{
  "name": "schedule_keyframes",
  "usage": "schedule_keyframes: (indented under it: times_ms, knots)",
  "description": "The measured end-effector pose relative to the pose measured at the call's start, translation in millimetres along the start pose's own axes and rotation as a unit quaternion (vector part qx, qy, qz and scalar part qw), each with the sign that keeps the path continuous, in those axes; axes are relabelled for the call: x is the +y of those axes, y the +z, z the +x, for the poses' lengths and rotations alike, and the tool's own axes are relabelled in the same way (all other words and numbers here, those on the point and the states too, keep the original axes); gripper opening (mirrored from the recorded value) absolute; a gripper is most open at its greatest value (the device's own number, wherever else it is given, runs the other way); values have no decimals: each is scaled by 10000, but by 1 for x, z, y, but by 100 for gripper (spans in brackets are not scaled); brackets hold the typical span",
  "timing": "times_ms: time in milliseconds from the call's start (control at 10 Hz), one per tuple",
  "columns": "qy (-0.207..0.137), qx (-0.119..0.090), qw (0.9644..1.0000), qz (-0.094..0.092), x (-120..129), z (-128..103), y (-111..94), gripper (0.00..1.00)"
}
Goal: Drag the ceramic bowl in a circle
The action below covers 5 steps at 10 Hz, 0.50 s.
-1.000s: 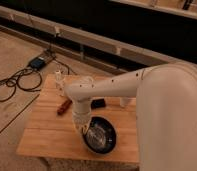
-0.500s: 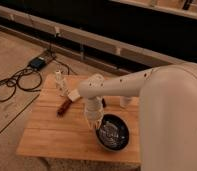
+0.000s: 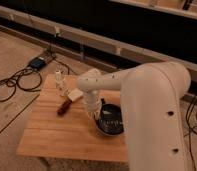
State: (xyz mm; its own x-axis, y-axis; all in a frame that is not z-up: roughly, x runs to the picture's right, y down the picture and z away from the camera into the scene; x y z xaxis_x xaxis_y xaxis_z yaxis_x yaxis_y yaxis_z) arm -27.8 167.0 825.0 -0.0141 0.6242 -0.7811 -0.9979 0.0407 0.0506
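Observation:
The ceramic bowl is wide, shallow and glossy dark with a thin lighter rim. It sits on the wooden table at the right side, partly under my white arm. My gripper reaches down from the arm and meets the bowl's left rim. The bowl's right part is hidden behind my arm.
A dark reddish oblong object lies left of the gripper, with a small white block and a small white upright cup-like item behind it. Cables and a power box lie on the floor at the left.
The bowl and my gripper have moved together to the right and then a little toward the table's far side. The other objects have not moved.

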Motion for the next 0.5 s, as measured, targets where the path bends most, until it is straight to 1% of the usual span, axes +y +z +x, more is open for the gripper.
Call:
schedule_keyframes:
  times_ms: [100,200,400,500]
  knots:
    - [-184,-43,9998,-58,19,-6,-1,0]
    - [-443,-82,9989,-148,45,-7,-5,0]
    - [-896,-96,9954,-330,89,7,-11,0]
    - [-1091,-62,9931,-426,109,21,-16,0]
